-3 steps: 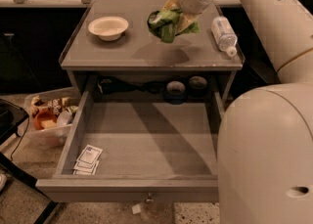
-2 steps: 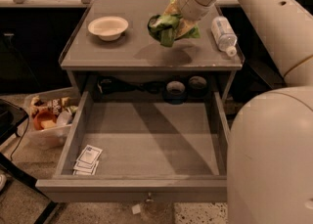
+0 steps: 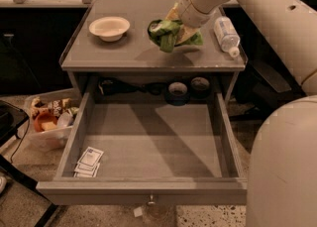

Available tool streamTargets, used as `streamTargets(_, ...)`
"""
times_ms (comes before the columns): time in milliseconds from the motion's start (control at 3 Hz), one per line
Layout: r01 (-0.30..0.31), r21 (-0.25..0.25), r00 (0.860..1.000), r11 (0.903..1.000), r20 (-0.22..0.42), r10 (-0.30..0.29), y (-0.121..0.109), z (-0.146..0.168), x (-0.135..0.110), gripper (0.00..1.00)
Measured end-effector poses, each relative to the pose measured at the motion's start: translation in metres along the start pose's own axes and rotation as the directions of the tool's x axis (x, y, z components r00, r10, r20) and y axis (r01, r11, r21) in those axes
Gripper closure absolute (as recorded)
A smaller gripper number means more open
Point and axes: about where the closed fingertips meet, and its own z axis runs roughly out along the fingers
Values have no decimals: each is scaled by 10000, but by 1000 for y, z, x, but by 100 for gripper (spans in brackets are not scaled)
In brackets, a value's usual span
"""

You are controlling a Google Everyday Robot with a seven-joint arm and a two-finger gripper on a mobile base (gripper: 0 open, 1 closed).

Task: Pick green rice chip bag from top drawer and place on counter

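The green rice chip bag (image 3: 170, 33), crumpled bright green foil, hangs just above the middle right of the grey counter (image 3: 124, 55) and casts a shadow on it. My gripper (image 3: 181, 25) reaches down from the upper right and is opening at the bag's top; the bag and my wrist hide most of it. The top drawer (image 3: 153, 141) is pulled fully open below the counter, with its front panel and knob (image 3: 150, 200) nearest the camera. No bag lies in it.
A white bowl (image 3: 109, 27) sits at the counter's left and a plastic water bottle (image 3: 226, 35) lies at its right. White paper packets (image 3: 89, 161) lie in the drawer's front left corner. Tape rolls (image 3: 177, 91) sit in the back of the drawer. A bin of snacks (image 3: 49, 122) stands on the floor at left.
My gripper has lowered the green bag slightly toward the counter. The drawer, bowl and bottle have not moved.
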Motion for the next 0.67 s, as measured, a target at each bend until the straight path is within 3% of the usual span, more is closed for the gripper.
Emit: streamTargets(667, -435, -190, 9987, 9989, 246, 440, 6, 16, -9, 12)
